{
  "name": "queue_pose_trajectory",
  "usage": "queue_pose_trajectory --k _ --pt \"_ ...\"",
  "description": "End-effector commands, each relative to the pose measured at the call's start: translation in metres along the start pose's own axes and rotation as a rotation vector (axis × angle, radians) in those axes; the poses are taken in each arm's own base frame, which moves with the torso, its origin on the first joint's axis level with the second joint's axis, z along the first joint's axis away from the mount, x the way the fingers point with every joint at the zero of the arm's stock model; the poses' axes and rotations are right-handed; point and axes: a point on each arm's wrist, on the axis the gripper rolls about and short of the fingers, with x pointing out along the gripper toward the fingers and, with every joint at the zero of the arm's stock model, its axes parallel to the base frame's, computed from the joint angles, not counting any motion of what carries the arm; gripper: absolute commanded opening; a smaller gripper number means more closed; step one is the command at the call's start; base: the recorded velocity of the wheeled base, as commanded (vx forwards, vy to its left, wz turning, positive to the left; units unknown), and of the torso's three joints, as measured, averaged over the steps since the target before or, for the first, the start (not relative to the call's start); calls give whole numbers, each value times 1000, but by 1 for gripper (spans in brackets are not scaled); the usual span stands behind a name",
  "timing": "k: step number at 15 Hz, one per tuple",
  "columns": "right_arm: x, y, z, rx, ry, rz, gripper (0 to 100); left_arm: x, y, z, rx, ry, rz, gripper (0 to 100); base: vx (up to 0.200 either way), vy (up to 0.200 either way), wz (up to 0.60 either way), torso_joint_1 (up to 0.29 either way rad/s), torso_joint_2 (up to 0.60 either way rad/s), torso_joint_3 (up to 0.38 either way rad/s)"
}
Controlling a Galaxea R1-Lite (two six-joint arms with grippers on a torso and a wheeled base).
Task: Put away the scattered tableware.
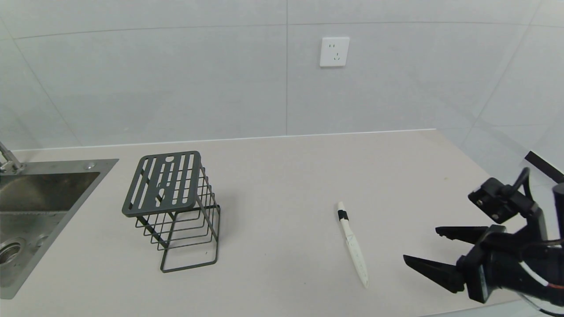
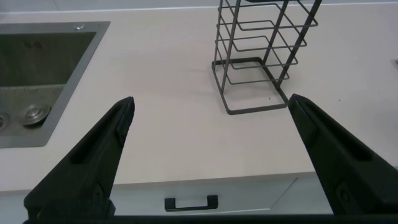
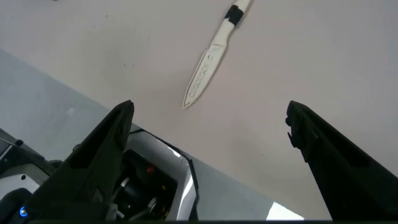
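Note:
A white knife [image 1: 352, 243] with a black band near its handle lies flat on the beige counter [image 1: 286, 185], blade tip toward the front edge. The right wrist view shows the same knife [image 3: 213, 58] on the counter. My right gripper [image 1: 421, 245] hovers open to the right of the blade tip, apart from it, nothing between its fingers. A dark wire rack [image 1: 174, 207] with a slotted top stands left of centre. Its lower wires and base [image 2: 258, 59] appear in the left wrist view, beyond my open, empty left gripper [image 2: 211, 109], which hangs over the counter's front edge.
A steel sink [image 1: 31, 211] is set into the counter at the far left, also seen as the sink [image 2: 37, 74] in the left wrist view. A drawer handle [image 2: 191, 203] sits below the counter front. A wall socket [image 1: 334, 51] is on the tiled wall behind.

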Motion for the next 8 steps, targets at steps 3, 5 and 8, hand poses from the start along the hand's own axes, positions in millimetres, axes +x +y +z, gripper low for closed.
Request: queue_pose_trajectory --k 3,5,8 --pt "52 -3 1 21 71 -36 100 0 0 0 0 1 0 100 0 0 0 0 0 0" --pt "66 11 2 73 92 -60 100 0 0 0 0 1 0 100 0 0 0 0 0 0" --pt "81 25 3 103 115 -83 100 0 0 0 0 1 0 100 0 0 0 0 0 0"
